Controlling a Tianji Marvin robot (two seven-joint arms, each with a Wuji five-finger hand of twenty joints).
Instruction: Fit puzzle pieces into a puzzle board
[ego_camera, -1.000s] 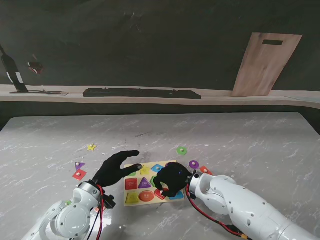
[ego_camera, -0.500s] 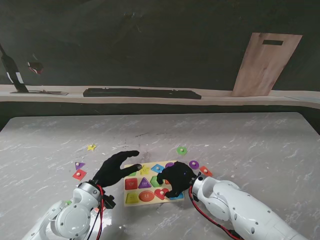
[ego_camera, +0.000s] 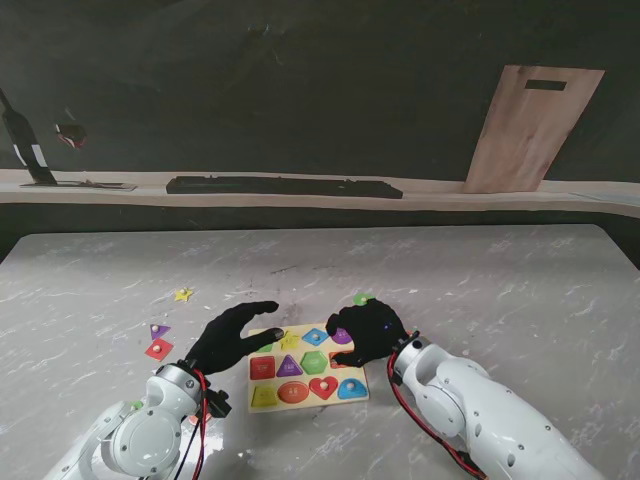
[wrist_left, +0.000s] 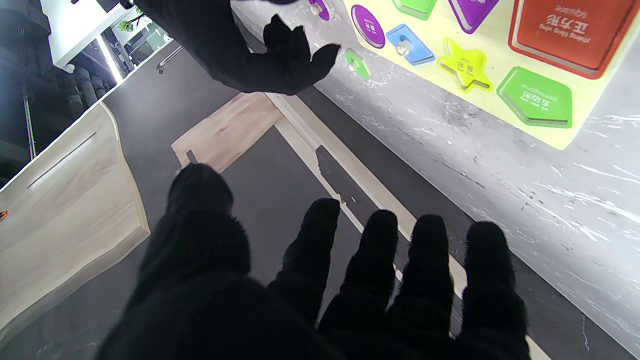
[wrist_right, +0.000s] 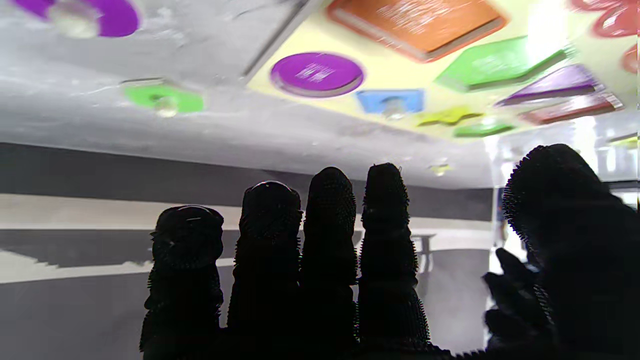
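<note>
The yellow puzzle board (ego_camera: 300, 403) lies on the marble table in front of me, with several coloured shapes seated in it, among them a red heart (ego_camera: 323, 386) and an orange square (wrist_left: 570, 30). My right hand (ego_camera: 365, 332) hovers over the board's far right corner with its fingers spread and nothing in them. My left hand (ego_camera: 232, 337) hangs open over the board's left edge, palm down. The left wrist view shows the board (wrist_left: 500, 50) and my right hand (wrist_left: 260, 55). A loose green piece (ego_camera: 361, 298) lies just beyond my right hand.
Left of the board lie a yellow star (ego_camera: 182, 295), a purple triangle (ego_camera: 158, 330) and a red square (ego_camera: 158, 349). A purple round piece (wrist_right: 75, 15) sits off the board's right side. A flat dark strip and a wooden board (ego_camera: 530, 125) are on the back ledge.
My right hand has lifted off the board's near right part and moved away from me toward the far right corner, leaving the red heart in the board. The left hand has stayed still.
</note>
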